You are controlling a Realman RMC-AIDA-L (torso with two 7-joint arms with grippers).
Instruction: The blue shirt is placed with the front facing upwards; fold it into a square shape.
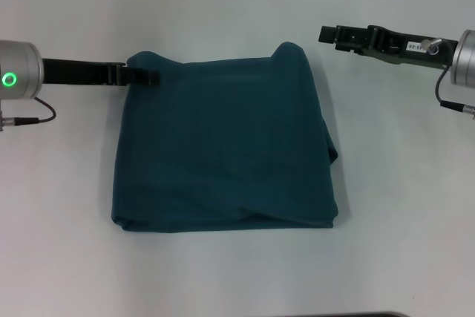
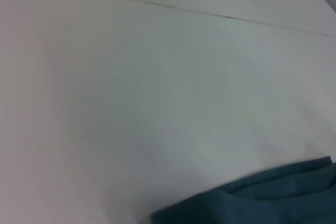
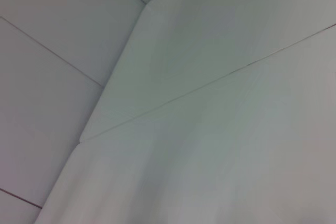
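White table (image 1: 223, 5), plain matte surface, a thin seam line running across it in the left wrist view; the blue shirt (image 1: 223, 150) lying flat at its middle, folded into a rough square, plain fabric upward, creased along the near edge

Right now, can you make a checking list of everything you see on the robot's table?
Surface: white table, bare around the cloth.
Job's things: blue shirt folded into a rough square, lettering hidden.
Clutter: nothing seen.
Grippers: left gripper at the shirt's far left corner, its tip over the cloth; right gripper off the cloth, beyond its far right corner.
Cables: thin dark cable at the left wrist, another at the right.
Surroundings: seams between the table panels.
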